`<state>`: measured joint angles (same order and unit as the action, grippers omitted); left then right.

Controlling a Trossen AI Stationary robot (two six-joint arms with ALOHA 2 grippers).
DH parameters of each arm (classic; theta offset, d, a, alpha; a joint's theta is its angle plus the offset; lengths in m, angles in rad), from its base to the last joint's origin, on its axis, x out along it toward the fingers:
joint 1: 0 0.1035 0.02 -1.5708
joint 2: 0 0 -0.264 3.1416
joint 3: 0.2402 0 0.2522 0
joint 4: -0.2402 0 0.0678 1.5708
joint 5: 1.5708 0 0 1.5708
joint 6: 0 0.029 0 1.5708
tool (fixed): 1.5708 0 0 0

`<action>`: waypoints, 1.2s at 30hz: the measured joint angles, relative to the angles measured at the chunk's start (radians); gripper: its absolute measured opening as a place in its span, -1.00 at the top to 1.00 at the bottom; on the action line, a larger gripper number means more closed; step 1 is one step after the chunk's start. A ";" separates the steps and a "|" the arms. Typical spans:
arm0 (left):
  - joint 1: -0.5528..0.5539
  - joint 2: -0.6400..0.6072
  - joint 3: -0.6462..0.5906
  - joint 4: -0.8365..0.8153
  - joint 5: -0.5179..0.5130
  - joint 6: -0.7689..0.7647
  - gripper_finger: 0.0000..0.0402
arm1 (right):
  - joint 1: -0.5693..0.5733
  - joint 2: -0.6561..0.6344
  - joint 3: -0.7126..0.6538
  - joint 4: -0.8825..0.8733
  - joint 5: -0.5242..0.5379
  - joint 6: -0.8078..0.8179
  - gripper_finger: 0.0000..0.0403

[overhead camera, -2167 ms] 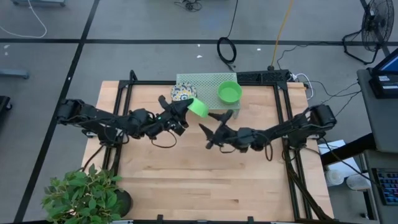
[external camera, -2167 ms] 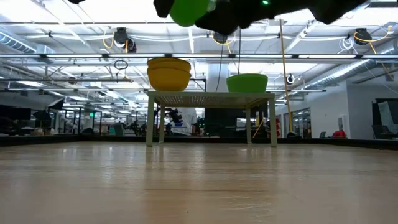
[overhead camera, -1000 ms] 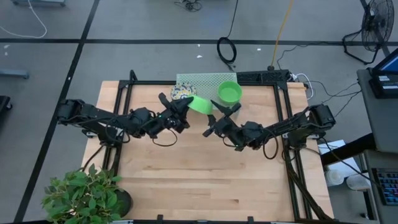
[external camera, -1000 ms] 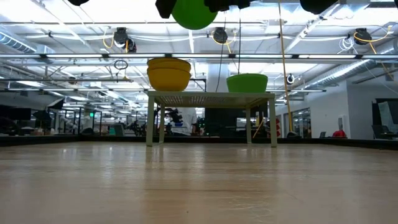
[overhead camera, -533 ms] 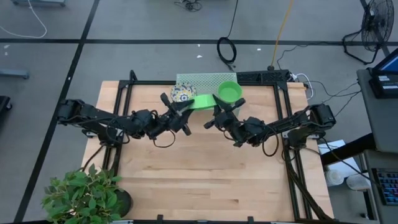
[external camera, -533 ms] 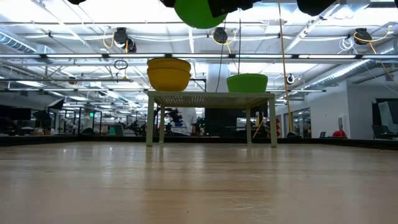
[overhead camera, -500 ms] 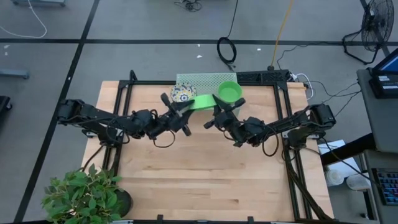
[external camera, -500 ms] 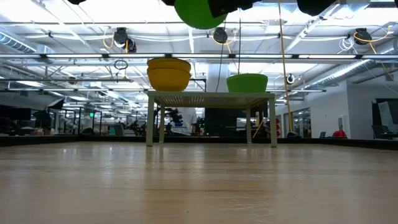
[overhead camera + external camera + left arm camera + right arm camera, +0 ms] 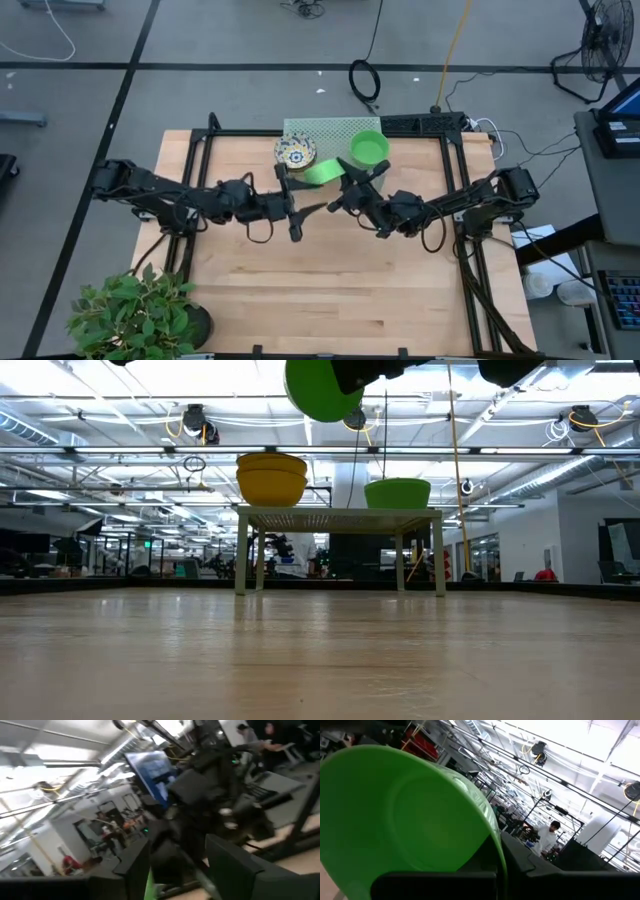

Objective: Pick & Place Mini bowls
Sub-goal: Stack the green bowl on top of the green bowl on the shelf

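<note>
Bright overhead ceiling lights, glare in low view; left wrist view motion-blurred.

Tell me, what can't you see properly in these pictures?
- Low view: the green bowl held by the right gripper is cut off by the top edge, so the grip does not show there.
- Right wrist view: that bowl fills the left of the picture and hides whatever lies behind it.
- Left wrist view: blur smears everything beyond the open left gripper.
- High view: the patterned bowl is too small to make out the fine detail of its design.

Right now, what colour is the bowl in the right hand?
Plain bright green bowl; right wrist view shows it best.
</note>
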<state>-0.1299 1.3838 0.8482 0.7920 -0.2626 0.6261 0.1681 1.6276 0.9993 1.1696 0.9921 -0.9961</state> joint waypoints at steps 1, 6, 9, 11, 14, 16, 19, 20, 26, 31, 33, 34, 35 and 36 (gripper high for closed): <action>-0.006 0.000 0.000 -0.014 0.000 -0.004 0.01 | -0.002 0.000 0.000 -0.002 0.003 0.000 0.99; -0.031 -0.014 0.000 -0.178 0.004 -0.074 -0.10 | -0.011 -0.026 0.000 -0.012 0.041 -0.041 0.99; -0.051 -0.033 0.001 -0.325 0.045 -0.126 -0.15 | -0.032 -0.077 0.014 -0.094 0.059 -0.037 1.00; -0.067 -0.037 0.001 -0.427 0.073 -0.146 -0.17 | -0.050 -0.118 0.041 -0.210 0.057 -0.008 1.00; -0.088 -0.038 0.001 -0.527 0.081 -0.150 -0.15 | -0.094 -0.176 0.147 -0.481 0.053 0.080 1.00; -0.095 -0.039 0.001 -0.584 0.077 -0.142 -0.12 | -0.134 -0.196 0.258 -0.719 0.050 0.171 1.00; -0.089 -0.039 0.001 -0.666 0.051 -0.140 -0.08 | -0.213 -0.190 0.463 -1.094 -0.005 0.347 1.00; -0.084 -0.039 0.001 -0.686 0.043 -0.143 -0.06 | -0.241 -0.180 0.533 -1.202 -0.041 0.414 1.00; -0.044 -0.039 0.001 -0.784 0.035 -0.228 0.01 | -0.482 -0.090 0.903 -1.746 -0.333 0.800 1.00; -0.028 -0.039 0.001 -0.852 0.035 -0.248 0.06 | -0.702 -0.014 1.021 -2.011 -0.662 1.040 1.00; -0.027 -0.039 0.001 -0.880 0.035 -0.257 0.06 | -0.785 0.013 1.021 -2.100 -0.810 1.101 1.00; -0.027 -0.038 0.001 -0.888 0.035 -0.262 0.06 | -0.818 0.029 1.018 -2.125 -0.867 1.122 1.00; -0.027 -0.038 0.000 -0.890 0.035 -0.263 0.06 | -0.848 0.045 1.014 -2.150 -0.916 1.139 1.00; -0.027 -0.038 0.000 -0.891 0.035 -0.263 0.05 | -0.876 0.059 1.007 -2.177 -0.955 1.151 1.00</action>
<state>-0.1574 1.3457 0.8486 -0.0994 -0.2272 0.3632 -0.7083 1.6865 2.0063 -1.0071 0.0366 0.1550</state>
